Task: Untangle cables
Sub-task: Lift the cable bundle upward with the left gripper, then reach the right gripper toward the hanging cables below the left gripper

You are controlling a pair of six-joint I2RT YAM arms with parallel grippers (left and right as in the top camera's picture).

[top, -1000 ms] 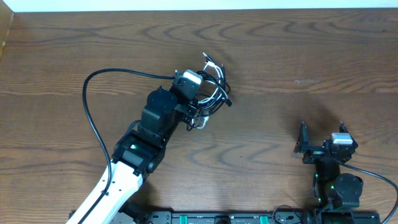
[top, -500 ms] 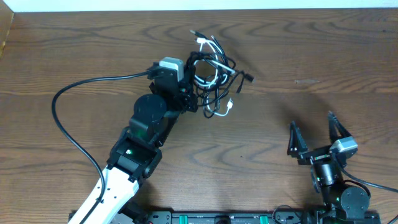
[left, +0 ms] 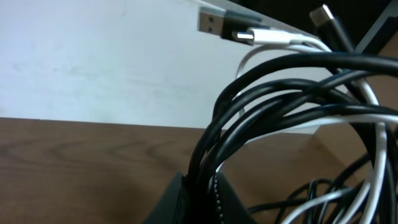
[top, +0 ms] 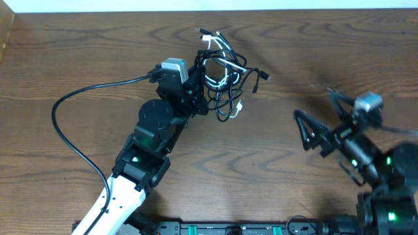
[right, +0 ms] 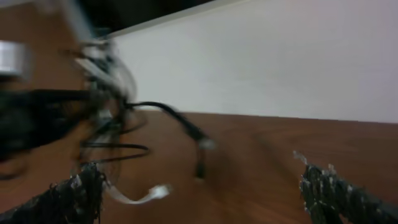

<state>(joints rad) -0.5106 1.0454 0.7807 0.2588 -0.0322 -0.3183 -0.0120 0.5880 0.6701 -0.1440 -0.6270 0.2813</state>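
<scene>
Clock directions refer to the overhead view, with 12 o'clock at the far edge of the table [top: 294,52].

1. Left gripper [top: 198,99]: I read it as clamped on the cables [top: 223,77]. In the left wrist view the jaws are narrow, and several black strands with one white strand of the cables [left: 292,93] pass straight down into the gap at the left gripper [left: 202,190].

2. Cable position: the bundle is a tangled knot of loops, mostly black with one white cord. It sits at 12 o'clock from the table centre and at 3 o'clock from the left gripper. Loose loops and a small white plug end [top: 240,108] trail off toward 5 o'clock. I cannot tell from the overhead view whether the bundle touches the wood or is held clear of it.

3. Plug ends: a silver USB plug [left: 212,21] projects from the top of the bundle in the left wrist view.

4. Right gripper [top: 313,103]: the jaws are spread wide and hold nothing. It is at 4 o'clock from the bundle, well apart from it. In the right wrist view the right gripper [right: 198,171] has its fingers [right: 81,193] at the lower corners, and the cables [right: 106,93] appear blurred at 10 o'clock.

5. The thick arm wire [top: 72,111] loops at 9 o'clock from the left arm.
</scene>
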